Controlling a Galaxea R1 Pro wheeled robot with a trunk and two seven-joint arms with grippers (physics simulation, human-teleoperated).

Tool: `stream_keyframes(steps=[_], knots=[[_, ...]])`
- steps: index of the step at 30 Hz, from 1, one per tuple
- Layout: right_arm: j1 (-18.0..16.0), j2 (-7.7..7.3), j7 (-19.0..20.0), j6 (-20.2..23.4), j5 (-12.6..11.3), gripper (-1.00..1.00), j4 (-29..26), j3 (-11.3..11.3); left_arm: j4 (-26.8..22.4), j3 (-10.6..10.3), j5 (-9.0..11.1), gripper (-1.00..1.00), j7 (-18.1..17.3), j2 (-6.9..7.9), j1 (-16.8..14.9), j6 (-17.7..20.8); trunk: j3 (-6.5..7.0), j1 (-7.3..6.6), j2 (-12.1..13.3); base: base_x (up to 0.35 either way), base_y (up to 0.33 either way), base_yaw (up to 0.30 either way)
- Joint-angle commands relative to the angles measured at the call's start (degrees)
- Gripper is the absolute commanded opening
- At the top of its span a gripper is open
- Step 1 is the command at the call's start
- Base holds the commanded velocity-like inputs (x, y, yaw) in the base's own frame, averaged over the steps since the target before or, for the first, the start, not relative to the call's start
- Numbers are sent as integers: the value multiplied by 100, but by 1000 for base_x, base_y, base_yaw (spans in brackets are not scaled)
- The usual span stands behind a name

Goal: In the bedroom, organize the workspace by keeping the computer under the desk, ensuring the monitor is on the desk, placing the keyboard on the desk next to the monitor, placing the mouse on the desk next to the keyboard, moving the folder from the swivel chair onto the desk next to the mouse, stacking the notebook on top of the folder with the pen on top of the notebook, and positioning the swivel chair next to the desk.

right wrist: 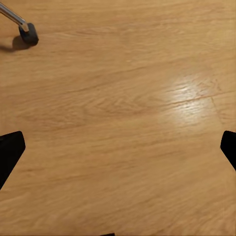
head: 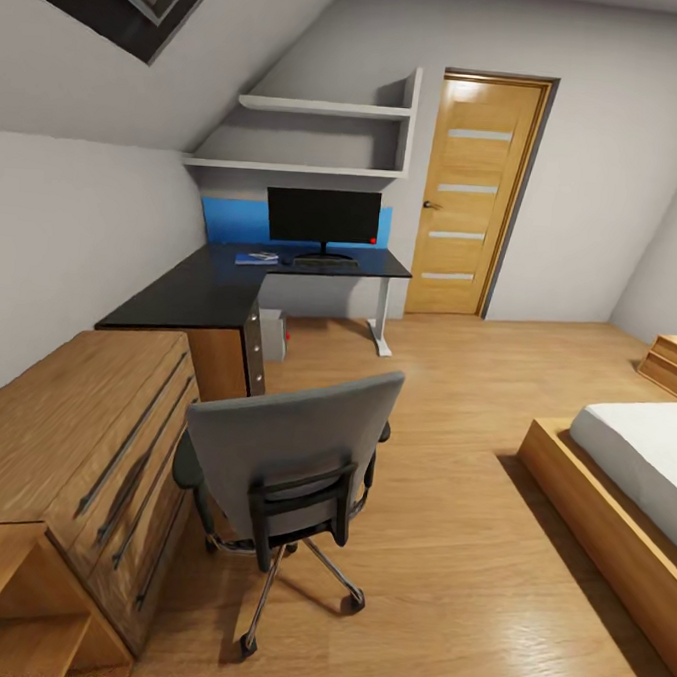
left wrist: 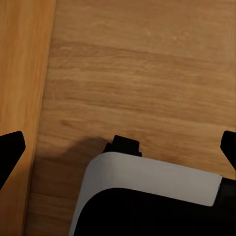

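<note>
Attic bedroom, head view. L-shaped black desk point(head: 206, 290) set into the far left corner under the sloped wall, white leg at its right end. Monitor point(head: 323, 217) upright at the desk's back edge, screen dark. Keyboard point(head: 325, 264) lies on the desktop directly in front of the monitor's stand. A flat blue item, likely the folder point(head: 256, 258), rests on the desktop just left of the keyboard; too small to say what lies on it. Mouse too small to pick out. Computer point(head: 273, 335) stands on the floor under the desk, beside the drawer unit point(head: 254, 348) with silver knobs.

Swivel chair point(head: 289, 454) stands on the wood floor point(head: 446, 545) well apart from the desk's far wing, its back toward the camera, near the wooden dresser point(head: 76, 453). Wooden door point(head: 478, 192) closed, right of the desk. Bed point(head: 636, 477) at the right edge.

Left gripper point(left wrist: 118, 147): fingertips wide apart, grasping nothing, above floor and a white-and-black robot part point(left wrist: 147, 196).

Right gripper point(right wrist: 118, 147): fingertips spread, nothing between them, over bare floor; one chair castor point(right wrist: 28, 33) on the floor ahead of it.
</note>
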Motion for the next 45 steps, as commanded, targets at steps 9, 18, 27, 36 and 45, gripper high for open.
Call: stream_keyframes(steps=[9, 18, 27, 36, 45], knots=[[-6, -2, -42, -17, 6, 100, 16, 49, 2, -2, 23, 100, 8, -3, -1, -18, -140, 198, -365, 0, 0, 0], [-6, 3, -42, -17, 6, 100, 16, 49, 3, -2, 22, 100, 8, -3, -3, -18, -289, 395, -726, 0, 0, 0], [-6, -2, -42, -17, 6, 100, 16, 49, 3, -2, 23, 100, 7, -3, -3, -18, -384, 593, -1087, 0, 0, 0], [-6, 1, -42, -14, 6, 100, 17, 49, 2, -2, 23, 100, 8, -1, -2, -18, -469, 791, -1448, 0, 0, 0], [-6, 5, -42, -11, 6, 100, 16, 49, 2, -2, 23, 100, 16, 5, -2, -18, -618, 988, -1809, 0, 0, 0]])
